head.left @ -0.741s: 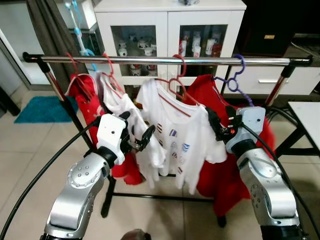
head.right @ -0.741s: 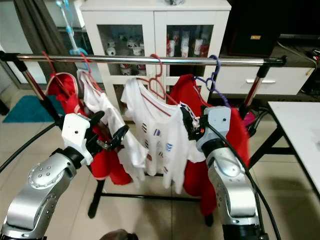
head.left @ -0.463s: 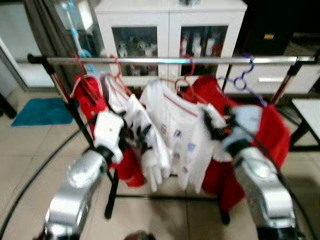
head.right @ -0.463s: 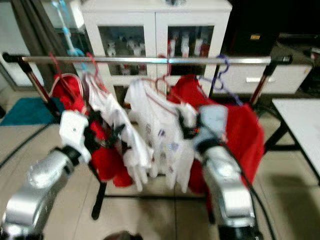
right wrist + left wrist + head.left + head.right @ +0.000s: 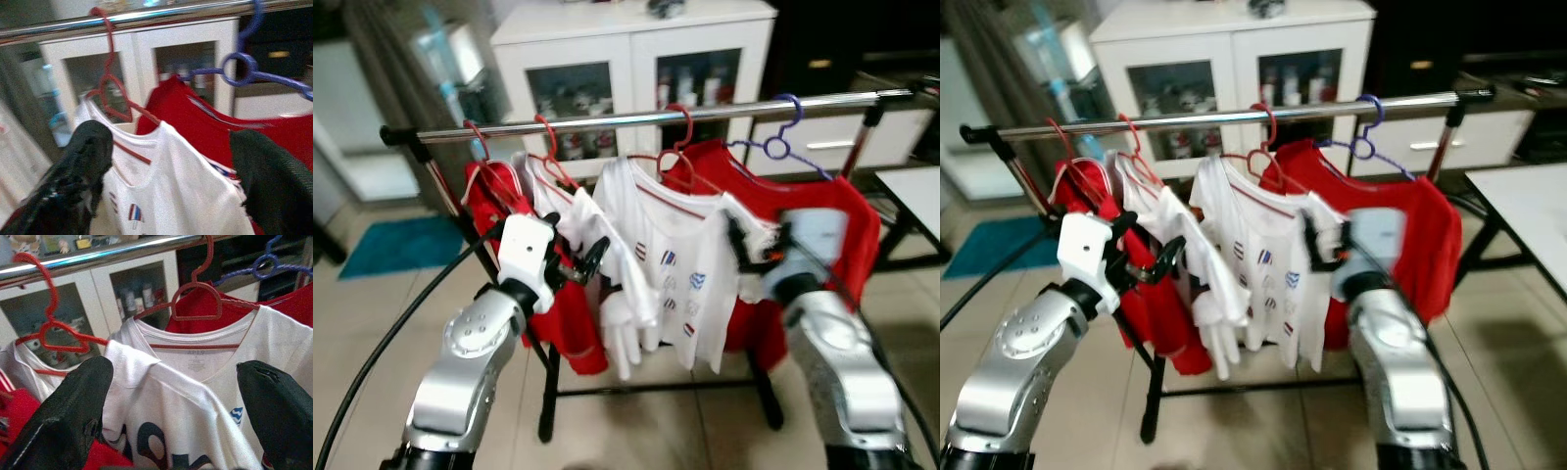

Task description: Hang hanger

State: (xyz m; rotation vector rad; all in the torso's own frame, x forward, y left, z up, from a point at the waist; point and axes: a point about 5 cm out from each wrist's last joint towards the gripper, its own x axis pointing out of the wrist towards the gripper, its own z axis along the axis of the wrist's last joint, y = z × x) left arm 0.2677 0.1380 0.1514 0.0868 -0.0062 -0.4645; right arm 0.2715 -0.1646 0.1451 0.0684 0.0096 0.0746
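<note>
A chrome rail (image 5: 636,116) carries several hangers. A red hanger (image 5: 680,137) holds a white printed T-shirt (image 5: 680,259). A purple hanger (image 5: 785,137) holds a red shirt (image 5: 847,220). Two more red hangers (image 5: 548,147) at the left carry a white and a red garment. My left gripper (image 5: 578,252) is open just before the white shirts, with nothing between its fingers (image 5: 83,406). My right gripper (image 5: 741,250), blurred, is open at the printed shirt's right sleeve, and the red and purple hangers appear beyond its fingers (image 5: 83,161).
A white glass-door cabinet (image 5: 636,59) stands behind the rack. A white table's corner (image 5: 915,196) is at the right and a teal mat (image 5: 391,245) lies on the tiled floor at the left. A black cable (image 5: 382,343) loops beside my left arm.
The camera has shifted, so the rack now sits tilted in view. Both grippers remain open in front of the shirts, and the right arm is blurred.
</note>
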